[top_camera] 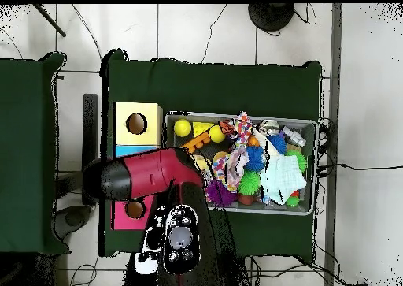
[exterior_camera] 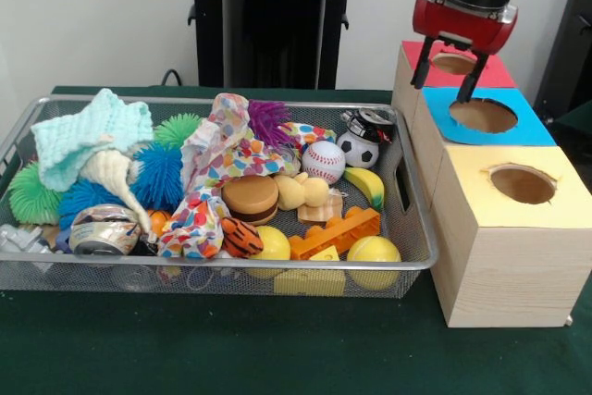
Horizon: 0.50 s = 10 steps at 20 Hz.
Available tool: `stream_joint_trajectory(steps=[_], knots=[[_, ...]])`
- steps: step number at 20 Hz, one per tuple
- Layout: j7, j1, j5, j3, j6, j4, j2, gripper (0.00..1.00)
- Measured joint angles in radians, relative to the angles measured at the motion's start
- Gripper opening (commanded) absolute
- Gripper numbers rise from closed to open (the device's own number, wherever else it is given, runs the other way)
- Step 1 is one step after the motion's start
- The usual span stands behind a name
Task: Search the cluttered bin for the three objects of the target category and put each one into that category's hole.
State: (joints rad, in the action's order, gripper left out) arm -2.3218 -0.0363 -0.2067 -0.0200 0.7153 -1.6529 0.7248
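The wire mesh bin (exterior_camera: 231, 265) is full of toys. One can (exterior_camera: 104, 231) lies on its side at the bin's front left, partly under a white shell. A second, dark can (exterior_camera: 367, 122) stands at the back right corner beside a small soccer ball. A third can does not show. My gripper (exterior_camera: 447, 79) hangs open and empty just above the far edge of the blue-topped hole (exterior_camera: 483, 116), outside the bin. In the overhead view the red arm (top_camera: 149, 174) covers most of the blue top (top_camera: 130, 150), and the bin's rim (top_camera: 315, 165) shows at the right.
A red-topped hole (exterior_camera: 453, 63) lies behind the blue one and a yellow-topped hole (exterior_camera: 523, 183) in front of it. The bin holds spiky puff balls (exterior_camera: 157, 176), a patterned cloth (exterior_camera: 217, 159), a mint cloth (exterior_camera: 92, 131), a baseball (exterior_camera: 323, 161), yellow balls (exterior_camera: 374, 251) and an orange brick (exterior_camera: 335, 231).
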Motion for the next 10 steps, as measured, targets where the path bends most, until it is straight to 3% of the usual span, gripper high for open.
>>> stream_joint_trajectory(steps=[10], knots=[[0.0, 0.011, -0.038, -0.036, 0.0, 0.001, 0.002, 1.0]])
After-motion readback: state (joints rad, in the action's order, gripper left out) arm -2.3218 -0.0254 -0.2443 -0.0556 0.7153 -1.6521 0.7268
